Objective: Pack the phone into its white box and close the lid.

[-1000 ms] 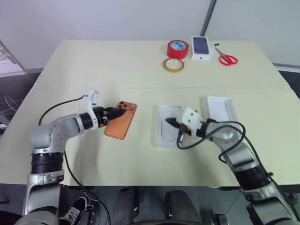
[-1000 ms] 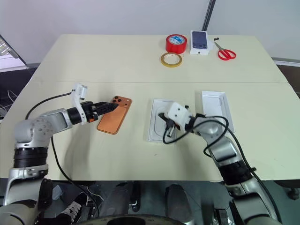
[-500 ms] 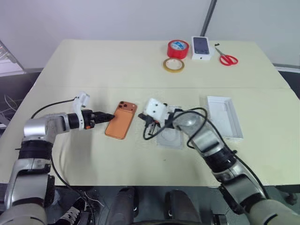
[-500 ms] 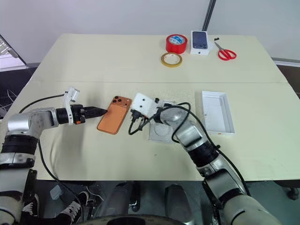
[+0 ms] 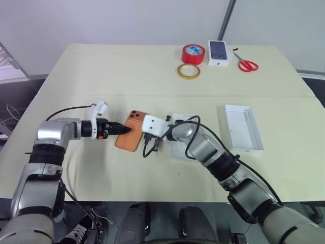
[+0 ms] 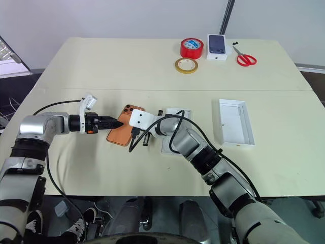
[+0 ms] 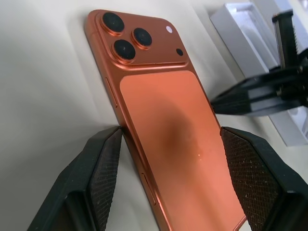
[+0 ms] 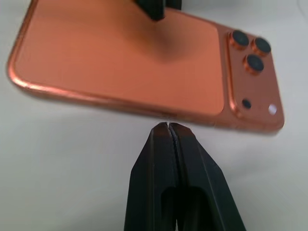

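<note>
Cream table [image 5: 152,71]. Slim orange smartphone [image 5: 133,133] flat, back up, at 9 o'clock of shallow white box [image 5: 179,147]. Left gripper [image 7: 168,159] open, straddling phone. Right gripper [image 8: 168,127] closed, empty, tip at opposite edge. Advice: brace with right, pinch long edges squarely.

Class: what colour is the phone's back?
Orange, seen best in the left wrist view: the phone.

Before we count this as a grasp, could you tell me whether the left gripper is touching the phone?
Cannot tell. In the left wrist view the open left gripper straddles the phone, but no contact or gap shows plainly.
</note>
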Controlling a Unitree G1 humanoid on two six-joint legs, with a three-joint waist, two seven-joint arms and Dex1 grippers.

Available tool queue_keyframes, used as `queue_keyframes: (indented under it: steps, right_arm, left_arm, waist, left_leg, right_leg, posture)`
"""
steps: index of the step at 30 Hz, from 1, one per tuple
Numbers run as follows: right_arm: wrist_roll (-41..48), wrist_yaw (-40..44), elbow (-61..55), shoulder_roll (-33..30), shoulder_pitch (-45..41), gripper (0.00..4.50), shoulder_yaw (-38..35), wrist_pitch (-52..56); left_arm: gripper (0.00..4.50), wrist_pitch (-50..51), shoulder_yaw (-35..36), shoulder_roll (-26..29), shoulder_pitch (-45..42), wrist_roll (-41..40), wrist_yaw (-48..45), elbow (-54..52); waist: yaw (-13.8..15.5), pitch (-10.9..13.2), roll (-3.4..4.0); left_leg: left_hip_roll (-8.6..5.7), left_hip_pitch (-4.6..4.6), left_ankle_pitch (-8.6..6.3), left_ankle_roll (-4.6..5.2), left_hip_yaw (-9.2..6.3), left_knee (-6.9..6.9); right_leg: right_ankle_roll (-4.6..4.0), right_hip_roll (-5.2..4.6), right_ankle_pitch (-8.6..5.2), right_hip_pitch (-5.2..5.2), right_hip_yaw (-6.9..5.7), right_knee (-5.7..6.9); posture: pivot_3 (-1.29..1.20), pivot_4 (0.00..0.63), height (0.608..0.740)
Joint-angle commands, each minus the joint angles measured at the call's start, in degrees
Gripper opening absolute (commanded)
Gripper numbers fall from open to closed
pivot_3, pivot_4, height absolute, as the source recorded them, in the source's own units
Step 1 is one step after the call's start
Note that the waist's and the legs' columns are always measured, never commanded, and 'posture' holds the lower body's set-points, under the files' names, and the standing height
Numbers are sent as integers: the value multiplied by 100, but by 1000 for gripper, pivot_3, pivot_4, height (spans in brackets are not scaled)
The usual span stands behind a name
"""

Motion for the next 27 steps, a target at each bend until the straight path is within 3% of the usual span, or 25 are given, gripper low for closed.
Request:
queue_keyframes:
  steps: [1,12,15,22,27]
  right_arm:
    - [-92,-22,42,57,-41,37,-29,-140]
    - [-166,-55,59,26,47,37,-165,-217]
    - [-181,-55,38,31,70,37,-169,-235]
    - [-229,-72,29,44,109,37,-199,-308]
    - [-253,-50,30,18,104,37,-200,-350]
  left_arm:
    - [3410,468,-477,-363,187,133,58,6]
    - [3410,1377,-236,-662,86,-161,177,-322]
    - [3410,1007,-302,-561,92,151,308,-278]
    - [3410,2065,437,-706,-289,-434,257,144]
    - [3410,1880,451,-878,-117,-453,382,17]
  waist:
    - [4,-1,1]
    - [14,-12,9]
    - [14,-12,10]
    - [6,-12,9]
    - [8,-11,8]
  left_leg:
    - [0,1,0,0,0,0]
    - [-3,4,-2,3,-7,8]
    - [-4,4,-2,3,-7,8]
    - [-5,1,-1,4,-12,9]
    - [-5,-2,-1,2,-10,9]
  right_leg:
    - [0,0,0,1,0,0]
    - [1,0,0,10,-3,0]
    - [1,0,0,9,-2,0]
    - [1,2,0,10,-5,1]
    - [2,2,0,16,-5,2]
  posture:
    - [0,150,728]
    - [0,150,728]
    - [0,150,728]
    - [0,150,728]
    - [0,150,728]
